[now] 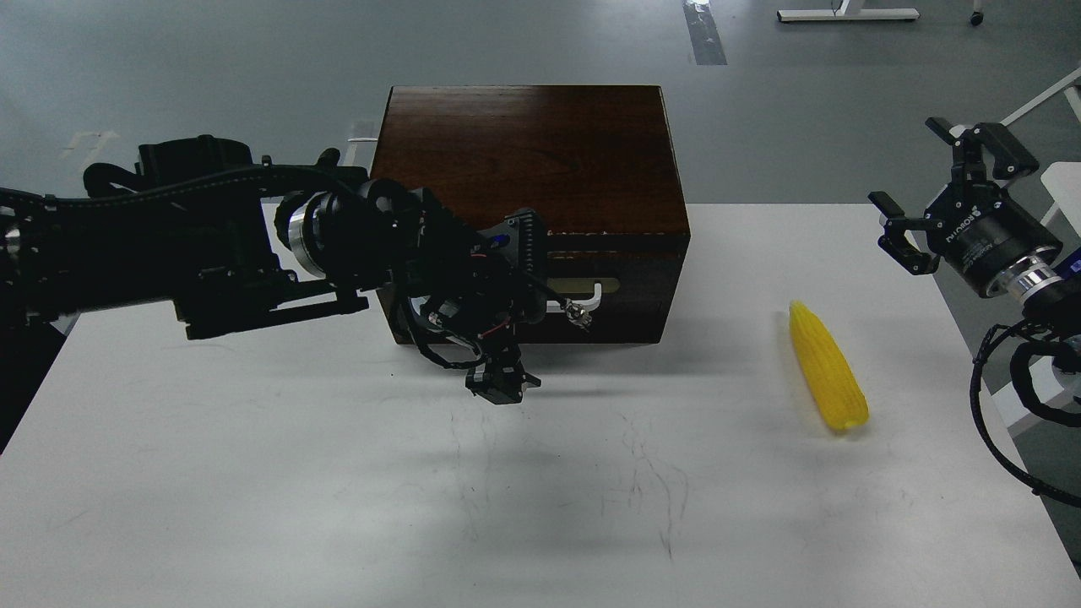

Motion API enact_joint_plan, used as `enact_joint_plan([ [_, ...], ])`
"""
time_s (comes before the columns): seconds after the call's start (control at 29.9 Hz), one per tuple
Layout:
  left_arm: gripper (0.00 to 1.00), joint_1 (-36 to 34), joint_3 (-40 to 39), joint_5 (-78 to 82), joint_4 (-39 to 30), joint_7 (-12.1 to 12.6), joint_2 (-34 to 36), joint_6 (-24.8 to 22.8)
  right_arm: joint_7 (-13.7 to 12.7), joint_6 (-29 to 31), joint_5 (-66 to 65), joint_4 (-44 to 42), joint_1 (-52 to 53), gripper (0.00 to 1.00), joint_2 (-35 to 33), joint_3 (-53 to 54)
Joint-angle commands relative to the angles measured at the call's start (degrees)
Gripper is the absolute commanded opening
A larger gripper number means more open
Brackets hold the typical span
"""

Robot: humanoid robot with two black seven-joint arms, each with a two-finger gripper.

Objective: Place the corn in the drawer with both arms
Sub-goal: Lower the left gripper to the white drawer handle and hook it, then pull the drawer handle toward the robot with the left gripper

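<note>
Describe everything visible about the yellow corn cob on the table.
The bright yellow, husk-free corn cob looks plastic, with neat rows of kernels running along its length. It tapers to a point at the far end and is blunt at the near end. It lies flat on the white table, right of the dark brown wooden box, running roughly front to back. Nothing touches it except the table; the right hand hovers open beyond it.

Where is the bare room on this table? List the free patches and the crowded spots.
Free: the wide near strip of the table, and the stretch between the drawer box and the corn. Crowded: the drawer front, where the left claw hangs by the white handle. The right claw sits open over the table's right edge beyond the corn.
</note>
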Motion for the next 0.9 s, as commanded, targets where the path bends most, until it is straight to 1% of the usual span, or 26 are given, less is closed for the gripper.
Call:
enact_joint_plan([
  [0.0, 0.98, 0.23, 0.0, 0.0, -1.3, -0.01, 0.16, 0.01, 0.0, 0.0, 0.0, 0.0, 0.0, 1.0, -0.09, -0.08],
  [0.17, 0.98, 0.23, 0.0, 0.0, -3.15, -0.01, 0.86, 0.01, 0.0, 0.0, 0.0, 0.0, -0.08, 1.0, -0.09, 0.01],
  [0.43, 0.98, 0.23, -0.09, -0.17, -8.42, -0.01, 3.5, 0.01, 0.0, 0.0, 0.0, 0.0, -0.08, 1.0, -0.09, 0.01],
  [0.7, 0.98, 0.41, -0.09, 0.0, -12.2, -0.01, 5.69, 0.01, 0.0, 0.0, 0.0, 0.0, -0.08, 1.0, -0.7, 0.1],
  [0.87, 0.98, 0.41, -0.18, 0.0, -12.82, -0.01, 6.05, 0.01, 0.0, 0.0, 0.0, 0.0, -0.08, 1.0, -0.88, 0.1],
])
